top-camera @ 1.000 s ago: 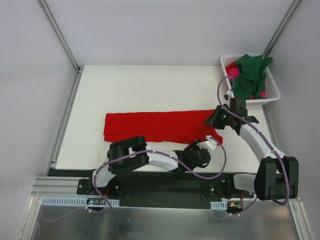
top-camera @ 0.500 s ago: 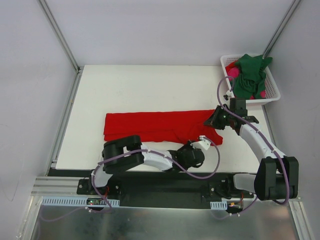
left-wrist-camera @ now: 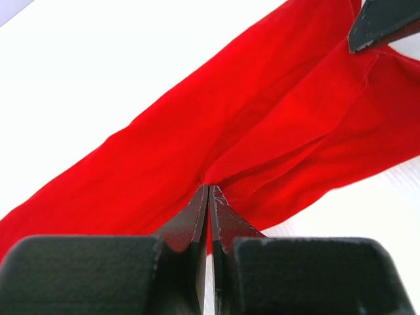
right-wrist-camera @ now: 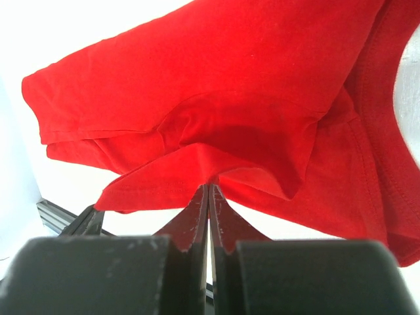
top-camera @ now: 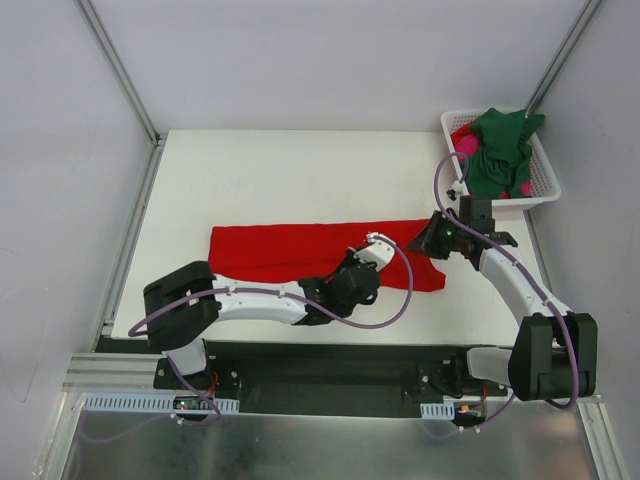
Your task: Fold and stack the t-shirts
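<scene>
A bright red t-shirt (top-camera: 280,250) lies as a long folded strip across the white table (top-camera: 300,170). My left gripper (top-camera: 362,265) is shut on its near edge, right of the middle. In the left wrist view the jaws (left-wrist-camera: 209,190) pinch a fold of the red cloth (left-wrist-camera: 262,118). My right gripper (top-camera: 418,243) is shut on the shirt's right end, and in the right wrist view the cloth (right-wrist-camera: 249,85) bunches at its tips (right-wrist-camera: 209,184). A dark green t-shirt (top-camera: 495,150) and a magenta-pink one (top-camera: 465,147) lie heaped in the basket.
The white slotted basket (top-camera: 549,172) stands at the table's far right corner. Metal frame posts run along both sides. The right gripper's finger (left-wrist-camera: 380,20) shows at the top right of the left wrist view.
The left gripper closed on the red shirt's near edge and moved left and slightly away, pulling that cloth with it. The left arm's elbow swung left. The right arm stayed put.
</scene>
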### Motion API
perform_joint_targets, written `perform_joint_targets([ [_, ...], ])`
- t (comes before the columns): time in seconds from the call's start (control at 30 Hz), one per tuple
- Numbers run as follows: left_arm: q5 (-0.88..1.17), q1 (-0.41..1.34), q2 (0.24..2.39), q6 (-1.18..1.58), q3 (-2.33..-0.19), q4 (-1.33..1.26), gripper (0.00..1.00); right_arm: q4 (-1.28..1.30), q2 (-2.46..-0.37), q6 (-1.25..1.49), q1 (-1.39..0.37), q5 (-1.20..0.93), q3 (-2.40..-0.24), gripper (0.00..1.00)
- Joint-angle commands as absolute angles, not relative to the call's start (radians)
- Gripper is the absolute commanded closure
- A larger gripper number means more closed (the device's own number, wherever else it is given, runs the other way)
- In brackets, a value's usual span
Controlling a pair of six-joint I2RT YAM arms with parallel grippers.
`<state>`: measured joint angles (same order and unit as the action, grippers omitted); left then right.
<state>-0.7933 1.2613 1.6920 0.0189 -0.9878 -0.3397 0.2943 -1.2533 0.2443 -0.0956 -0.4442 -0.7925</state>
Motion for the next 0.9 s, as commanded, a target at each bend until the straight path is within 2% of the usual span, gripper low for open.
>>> perform_joint_targets([
  [0.0,-0.798,1.249,1.670,-0.015,-0.977,-0.354,1.00,0.267,-1.258,0.232,-0.089,-0.471,-0.798,0.99],
  [0.33,-0.769,1.220,1.658,-0.018,-0.979,-0.356,1.00,0.279,-1.249,0.241,-0.087,-0.474,-0.896,0.99],
  [0.87,-0.709,1.190,1.490,-0.055,-1.006,-0.275,1.00,0.419,-1.149,0.227,-0.089,-0.469,-1.006,0.99],
])
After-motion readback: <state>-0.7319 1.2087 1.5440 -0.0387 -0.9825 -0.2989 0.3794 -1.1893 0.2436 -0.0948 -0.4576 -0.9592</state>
